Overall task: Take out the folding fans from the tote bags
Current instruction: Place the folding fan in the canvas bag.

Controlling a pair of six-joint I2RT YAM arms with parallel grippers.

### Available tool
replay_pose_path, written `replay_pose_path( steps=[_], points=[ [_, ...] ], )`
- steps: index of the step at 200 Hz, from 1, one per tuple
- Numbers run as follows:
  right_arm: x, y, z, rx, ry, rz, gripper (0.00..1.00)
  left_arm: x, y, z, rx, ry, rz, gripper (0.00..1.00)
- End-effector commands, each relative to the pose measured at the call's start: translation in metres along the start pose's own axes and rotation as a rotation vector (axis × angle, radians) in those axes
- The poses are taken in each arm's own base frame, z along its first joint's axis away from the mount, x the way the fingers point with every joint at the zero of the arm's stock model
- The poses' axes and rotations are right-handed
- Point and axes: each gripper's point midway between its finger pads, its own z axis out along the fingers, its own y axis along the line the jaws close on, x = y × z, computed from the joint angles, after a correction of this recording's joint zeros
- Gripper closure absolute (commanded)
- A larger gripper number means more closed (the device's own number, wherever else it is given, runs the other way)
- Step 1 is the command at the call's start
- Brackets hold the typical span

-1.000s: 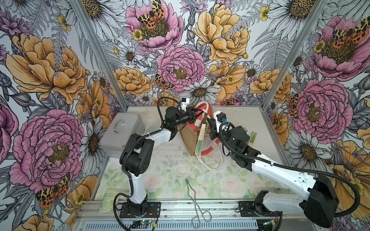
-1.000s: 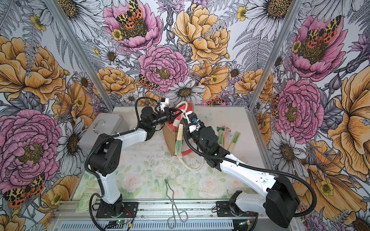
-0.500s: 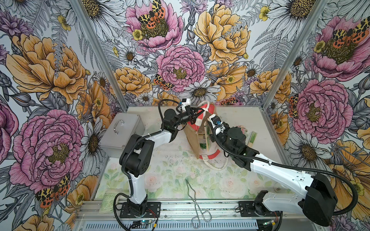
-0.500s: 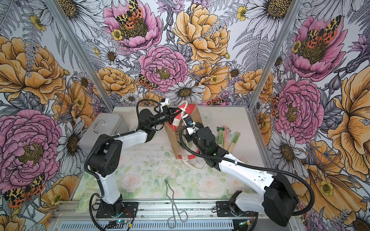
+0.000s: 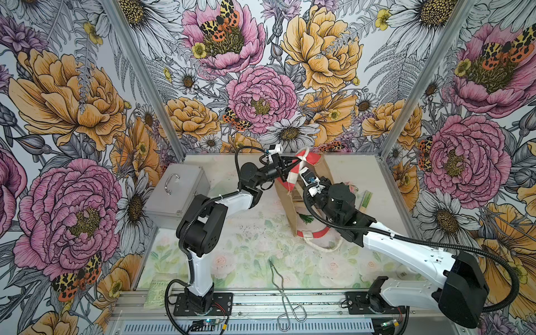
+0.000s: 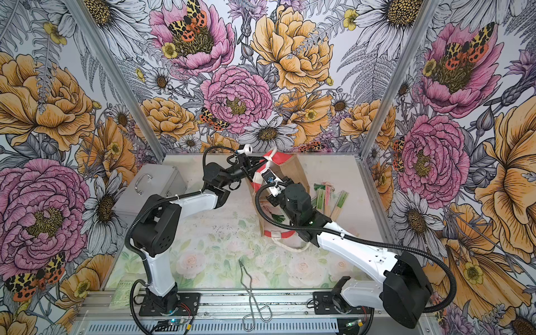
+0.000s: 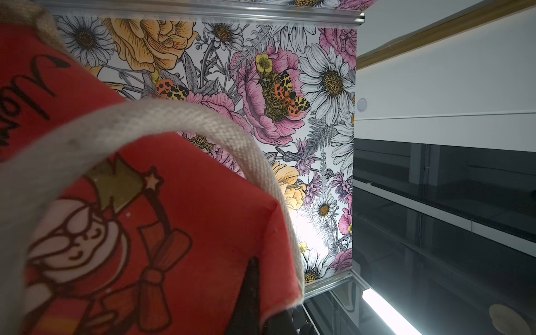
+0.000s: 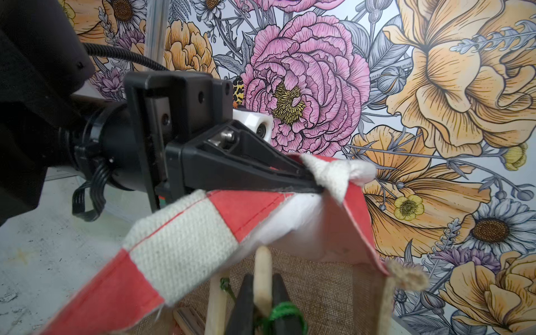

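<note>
Your left claw is clamped on the tote bag rim, holding the mouth up. Your right claw, inside the mouth, is pinched on a green-tasselled fan. Several fans already lie on the desk beside the bag. More slats show inside, so extraction looks partly done.

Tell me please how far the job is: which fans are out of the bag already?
Done: several fans lie outside, beside the bag. In hand: the left gripper pinches the bag's rim, and the right gripper, inside the bag, is shut on a fan with a green tassel. Left: lift that fan out; at least one more slat shows inside.
</note>
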Motion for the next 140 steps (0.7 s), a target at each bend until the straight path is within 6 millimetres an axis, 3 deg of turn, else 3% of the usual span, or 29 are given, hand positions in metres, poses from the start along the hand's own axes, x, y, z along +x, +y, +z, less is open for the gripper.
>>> replay_pose_path(
  steps=[1,50,69,82,140],
  points=[
    [-0.002,-0.008,-0.007,0.023,-0.001,-0.027,1.00,0.001,-0.032,-0.003,0.119,-0.047,0.031,1.00],
    [-0.066,-0.021,-0.035,-0.021,-0.179,-0.014,1.00,-0.007,-0.031,-0.013,0.133,-0.101,-0.004,1.00],
    [-0.072,-0.021,-0.034,-0.034,-0.185,-0.013,1.00,-0.005,-0.032,-0.012,0.146,-0.093,-0.010,1.00],
    [-0.058,-0.014,-0.024,-0.046,-0.144,-0.008,1.00,-0.005,-0.035,-0.012,0.170,-0.092,-0.023,1.00],
    [0.043,0.025,0.020,-0.070,0.092,0.075,1.00,0.003,-0.041,-0.013,0.213,-0.077,-0.057,1.00]
  ],
)
